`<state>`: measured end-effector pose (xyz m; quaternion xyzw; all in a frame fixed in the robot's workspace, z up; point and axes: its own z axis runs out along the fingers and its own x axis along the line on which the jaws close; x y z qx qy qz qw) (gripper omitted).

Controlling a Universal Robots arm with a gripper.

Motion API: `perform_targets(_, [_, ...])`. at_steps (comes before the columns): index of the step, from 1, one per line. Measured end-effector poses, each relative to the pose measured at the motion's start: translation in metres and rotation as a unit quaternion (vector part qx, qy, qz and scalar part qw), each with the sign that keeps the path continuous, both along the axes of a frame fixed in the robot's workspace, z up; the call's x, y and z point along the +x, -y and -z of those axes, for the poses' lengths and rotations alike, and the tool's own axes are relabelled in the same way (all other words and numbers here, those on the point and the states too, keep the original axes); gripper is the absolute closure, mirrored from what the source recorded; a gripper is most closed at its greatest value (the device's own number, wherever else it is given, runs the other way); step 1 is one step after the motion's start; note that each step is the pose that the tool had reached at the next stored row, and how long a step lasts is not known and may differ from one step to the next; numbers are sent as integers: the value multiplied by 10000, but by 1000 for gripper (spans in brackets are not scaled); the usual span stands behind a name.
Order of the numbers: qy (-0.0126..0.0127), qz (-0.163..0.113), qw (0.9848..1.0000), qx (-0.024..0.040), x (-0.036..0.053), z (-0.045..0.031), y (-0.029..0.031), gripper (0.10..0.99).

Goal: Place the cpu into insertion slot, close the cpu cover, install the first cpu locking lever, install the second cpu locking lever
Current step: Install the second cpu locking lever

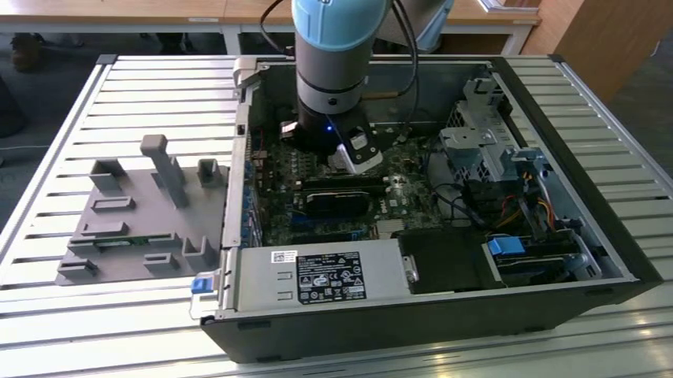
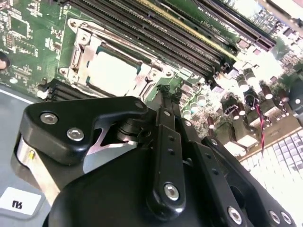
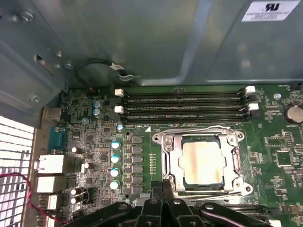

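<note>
The arm reaches down into the open computer case (image 1: 589, 260), which lies on its side on the slatted metal counter (image 1: 63, 102), and its hand (image 1: 358, 160) hangs low over the green motherboard (image 1: 276, 177). In both wrist views the hand (image 2: 163, 89) is pinched narrow, its black fingers (image 3: 163, 187) pressed together with nothing between them, their tips just beside the socket's near edge. The cpu (image 3: 202, 162) sits seated in the insertion slot (image 3: 169, 163), its dull silver top facing up through the window of the cpu cover (image 3: 232, 163); that thin metal frame lies flat over the chip, so the cover is down. In the second wrist view the same chip (image 2: 112, 73) shows pale inside its frame (image 2: 78, 52), with the long dark memory slots (image 2: 156, 33) running alongside it. In the first wrist view those slots (image 3: 184, 106) lie between the socket and the grey case wall (image 3: 156, 38). In the exterior view, a grey plastic fixture (image 1: 142, 228) rests on the counter to the exterior view's left of the case, and the labelled power supply (image 1: 321, 277) sits at the case's near edge.
</note>
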<state>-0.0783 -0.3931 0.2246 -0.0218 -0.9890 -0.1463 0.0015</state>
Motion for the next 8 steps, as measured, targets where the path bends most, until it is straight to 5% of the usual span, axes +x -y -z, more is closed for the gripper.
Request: perform_targets(8, [1,0,10000,1,0,-98,0,969])
